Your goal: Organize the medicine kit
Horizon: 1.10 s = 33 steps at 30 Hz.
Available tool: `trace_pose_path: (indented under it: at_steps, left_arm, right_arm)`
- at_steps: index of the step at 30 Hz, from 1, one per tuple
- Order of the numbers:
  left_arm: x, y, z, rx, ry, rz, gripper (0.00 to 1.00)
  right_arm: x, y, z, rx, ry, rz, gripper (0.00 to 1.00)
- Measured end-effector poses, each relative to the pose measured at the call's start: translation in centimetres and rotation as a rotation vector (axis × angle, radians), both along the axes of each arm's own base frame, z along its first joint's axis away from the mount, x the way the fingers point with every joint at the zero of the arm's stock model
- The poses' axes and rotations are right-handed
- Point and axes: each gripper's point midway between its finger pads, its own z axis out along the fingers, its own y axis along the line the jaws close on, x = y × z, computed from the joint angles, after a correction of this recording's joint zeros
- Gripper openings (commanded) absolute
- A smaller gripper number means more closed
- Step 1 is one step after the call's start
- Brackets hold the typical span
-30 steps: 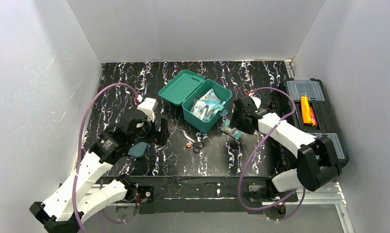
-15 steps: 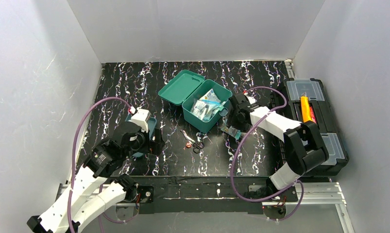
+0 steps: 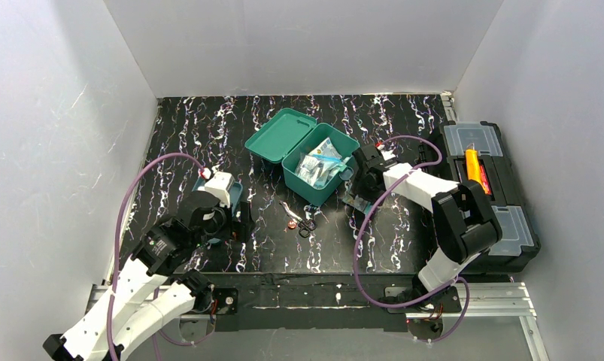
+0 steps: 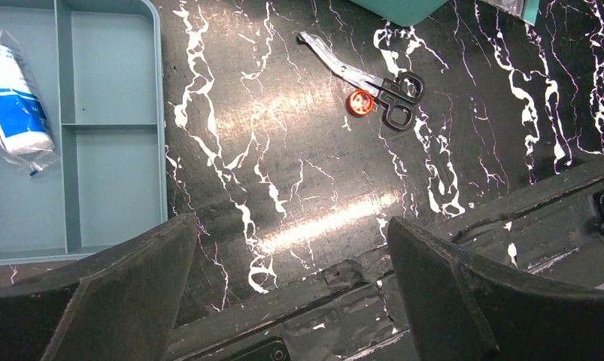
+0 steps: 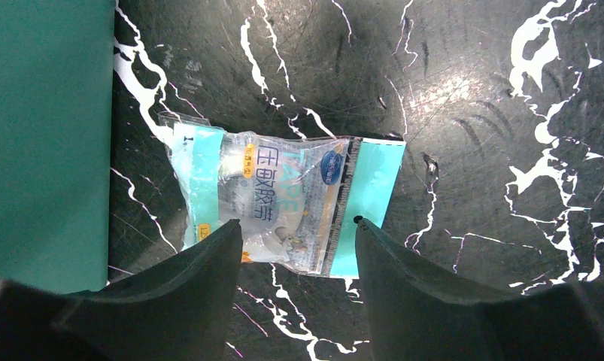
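The medicine kit [image 3: 325, 177] stands open at mid-table, its lid [image 3: 277, 136] laid back and packets inside. Its blue-teal inner tray [image 4: 110, 128] lies apart on the left with a wrapped white-and-blue roll [image 4: 14, 105] in one compartment. My left gripper [image 4: 289, 226] hangs open above bare table beside the tray [image 3: 231, 192]. My right gripper [image 5: 297, 224] is open, and its fingertips straddle the near edge of a flat clear-and-teal packet [image 5: 283, 197] lying next to the kit's wall [image 5: 47, 135]. In the top view the right gripper [image 3: 359, 189] covers most of that packet [image 3: 356, 203].
Black-handled scissors [image 4: 366, 75] and a small red ring [image 4: 360, 103] lie between the arms, in front of the kit [image 3: 300, 219]. A black toolbox [image 3: 502, 226] with clear lids sits along the right edge. White walls enclose the table.
My left arm has drawn back toward its base, uncovering more of the tray. My right gripper has shifted closer to the kit over the packet, and its jaws have narrowed a little.
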Motion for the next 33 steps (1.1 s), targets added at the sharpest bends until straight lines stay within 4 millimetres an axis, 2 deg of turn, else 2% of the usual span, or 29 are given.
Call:
trace_pose_path:
  at_steps: [12,22,30,33]
  left_arm:
    - [0.1,-0.1,-0.2,0.007,0.008,-0.001,0.98]
    - [0.2,-0.1,-0.1,0.004,0.006,-0.001,0.98]
    - [0.3,-0.2,-0.2,0.006,0.009,-0.001,0.98]
    - [0.2,-0.2,-0.2,0.007,0.009,-0.001,0.98]
  right_arm:
    - [1.0,-0.3,-0.1,0.006,-0.025,-0.056,0.58]
    - [1.1,-0.7,0.2,0.012,-0.045,-0.075,0.60]
    - [1.5,-1.0,3.5,0.038,-0.135,-0.080,0.63]
    - [1.7,-1.2,3.9,0.028,-0.151,-0.081,0.63]
